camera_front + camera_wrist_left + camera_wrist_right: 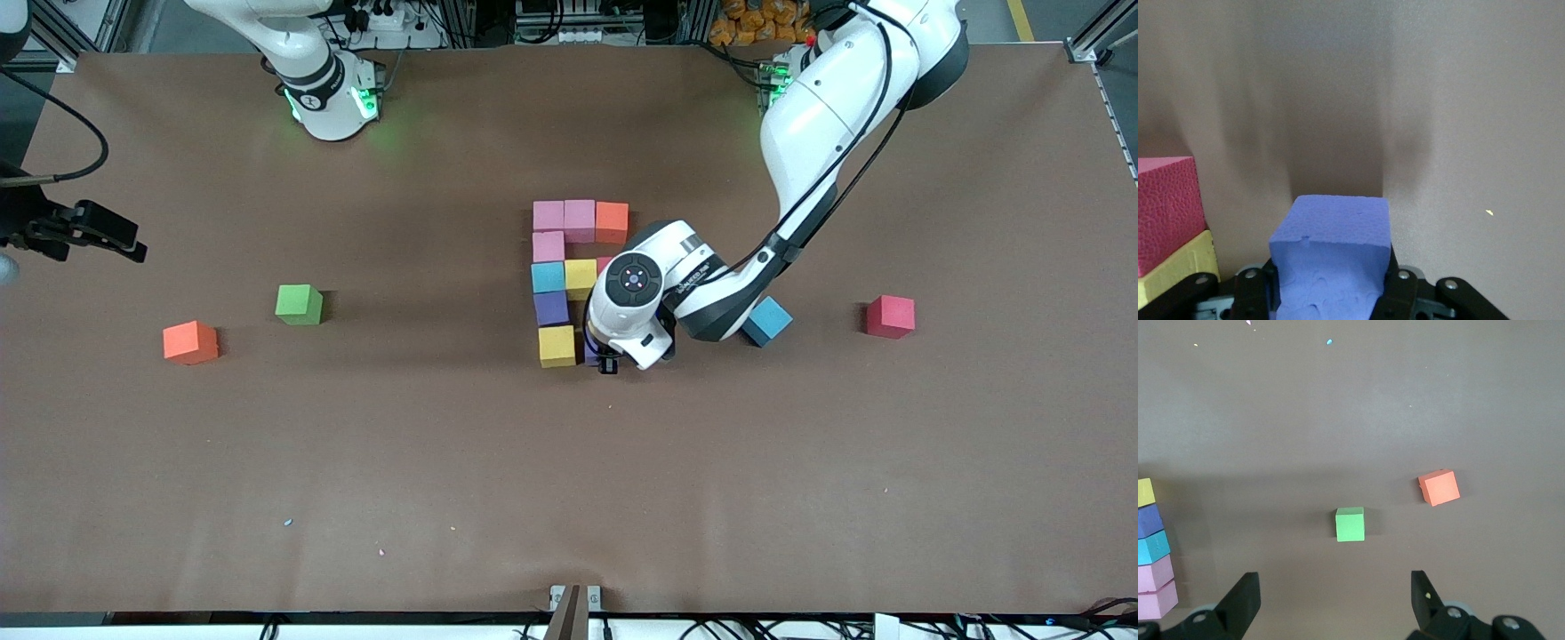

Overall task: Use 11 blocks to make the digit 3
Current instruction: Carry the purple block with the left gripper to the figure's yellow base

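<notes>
A purple cube (1331, 257) sits clamped between the jaws of the left gripper (608, 361), low over the desk (569, 480) just beside the yellow cube (556, 346) that ends the unfinished digit 3 (569, 276) nearest the front camera. That figure runs from two pink cubes (564, 216) and an orange cube (612, 221) down through a pink cube (548, 246), a light blue cube (548, 276) with a yellow one (581, 276) beside it, and a purple cube (550, 308). Toward the left arm's end lie a blue cube (766, 321) and a red cube (890, 316). The right gripper (1335, 600) waits, jaws wide and empty, above the green cube (299, 304) and a loose orange cube (190, 342).
</notes>
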`<action>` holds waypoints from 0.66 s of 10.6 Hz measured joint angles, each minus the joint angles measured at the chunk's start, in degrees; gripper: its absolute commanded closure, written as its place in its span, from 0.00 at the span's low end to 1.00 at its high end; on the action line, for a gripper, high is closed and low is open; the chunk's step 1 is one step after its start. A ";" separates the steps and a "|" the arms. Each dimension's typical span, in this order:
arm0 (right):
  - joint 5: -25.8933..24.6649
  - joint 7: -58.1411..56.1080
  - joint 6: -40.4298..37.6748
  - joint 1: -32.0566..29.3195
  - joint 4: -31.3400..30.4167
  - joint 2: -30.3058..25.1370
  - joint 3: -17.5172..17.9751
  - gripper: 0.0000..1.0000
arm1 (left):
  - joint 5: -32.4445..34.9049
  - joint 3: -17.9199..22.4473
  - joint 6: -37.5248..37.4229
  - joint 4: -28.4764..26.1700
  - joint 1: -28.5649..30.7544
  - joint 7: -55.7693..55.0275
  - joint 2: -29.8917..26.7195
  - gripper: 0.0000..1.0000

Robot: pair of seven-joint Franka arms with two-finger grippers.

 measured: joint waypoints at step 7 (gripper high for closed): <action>0.00 0.00 0.00 0.04 -0.01 0.41 0.02 0.00 | 0.00 0.04 2.24 0.28 -0.68 -3.42 0.98 1.00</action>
